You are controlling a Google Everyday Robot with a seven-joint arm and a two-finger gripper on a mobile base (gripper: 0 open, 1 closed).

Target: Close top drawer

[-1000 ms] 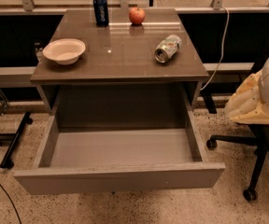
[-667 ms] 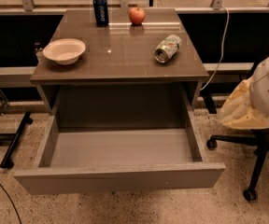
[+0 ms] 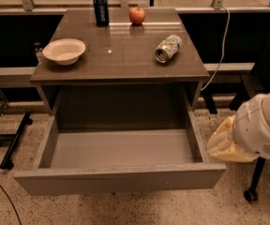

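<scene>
The top drawer (image 3: 121, 178) is a wide grey box with a plain flat front. It stands pulled far out of the cabinet, and its inside (image 3: 121, 146) holds nothing. My gripper (image 3: 225, 143) is at the right edge of the view, at the end of the white arm (image 3: 261, 125). It is a pale yellowish shape close beside the drawer's right front corner, at about the height of the drawer's rim. I cannot tell whether it touches the drawer.
On the cabinet top (image 3: 121, 55) are a white bowl (image 3: 63, 50), a dark blue can (image 3: 101, 10), a red apple (image 3: 137, 15) and a silver can lying on its side (image 3: 168, 48). A chair base with a castor (image 3: 250, 195) stands on the right. A black stand leg (image 3: 14, 142) lies on the floor on the left.
My arm and gripper have moved down and to the left, closer to the drawer's right front corner. The drawer and the things on top have not moved.
</scene>
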